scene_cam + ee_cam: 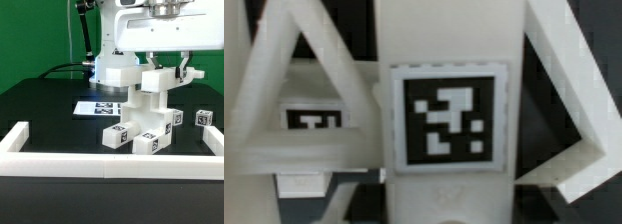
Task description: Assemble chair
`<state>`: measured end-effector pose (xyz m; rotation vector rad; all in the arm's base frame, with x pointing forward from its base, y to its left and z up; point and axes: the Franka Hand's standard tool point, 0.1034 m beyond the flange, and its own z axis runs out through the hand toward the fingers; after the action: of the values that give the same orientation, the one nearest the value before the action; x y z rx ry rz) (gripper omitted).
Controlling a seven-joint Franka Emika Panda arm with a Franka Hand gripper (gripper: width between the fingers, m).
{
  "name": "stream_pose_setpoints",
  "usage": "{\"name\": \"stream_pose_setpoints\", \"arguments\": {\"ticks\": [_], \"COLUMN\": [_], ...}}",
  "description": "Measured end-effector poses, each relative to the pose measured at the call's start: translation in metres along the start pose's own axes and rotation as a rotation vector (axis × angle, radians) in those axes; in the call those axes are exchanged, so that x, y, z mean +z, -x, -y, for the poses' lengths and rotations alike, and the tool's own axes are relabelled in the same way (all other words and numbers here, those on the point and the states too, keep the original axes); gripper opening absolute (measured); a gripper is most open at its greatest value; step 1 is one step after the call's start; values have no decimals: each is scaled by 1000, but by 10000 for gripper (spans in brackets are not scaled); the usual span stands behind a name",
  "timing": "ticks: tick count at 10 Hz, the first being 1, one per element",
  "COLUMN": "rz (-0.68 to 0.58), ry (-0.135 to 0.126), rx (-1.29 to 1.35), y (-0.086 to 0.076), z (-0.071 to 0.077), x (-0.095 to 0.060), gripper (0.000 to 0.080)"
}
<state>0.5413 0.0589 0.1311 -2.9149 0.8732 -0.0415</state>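
Observation:
The chair (pixel 143 118) stands as a partly joined stack of matte white blocky parts with black-and-white tags, in the middle of the table. My gripper (pixel 165 70) is directly over it, its dark fingers on either side of the topmost level white bar (pixel 157 80), and looks shut on it. In the wrist view this bar (pixel 446 60) fills the middle and carries a large tag (pixel 448 115). Slanted white chair parts (pixel 304 80) lie on both sides of it, one with a smaller tag (pixel 313 121). My fingertips show at the bottom there.
The marker board (pixel 98 105) lies flat behind the chair at the exterior view's left. Two small tagged white pieces (pixel 205 117) sit at the exterior view's right. White border rails (pixel 110 166) run along the front and both sides. The arm's base (pixel 112 70) stands behind.

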Motion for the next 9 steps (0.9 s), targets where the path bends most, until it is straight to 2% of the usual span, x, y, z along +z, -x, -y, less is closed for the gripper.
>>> {"name": "stream_pose_setpoints", "arguments": {"ticks": [9], "rz": [0], "ry": [1], "rx": [-2], "y": [-1], "z": [-2], "x": [0], "gripper": [291]}}
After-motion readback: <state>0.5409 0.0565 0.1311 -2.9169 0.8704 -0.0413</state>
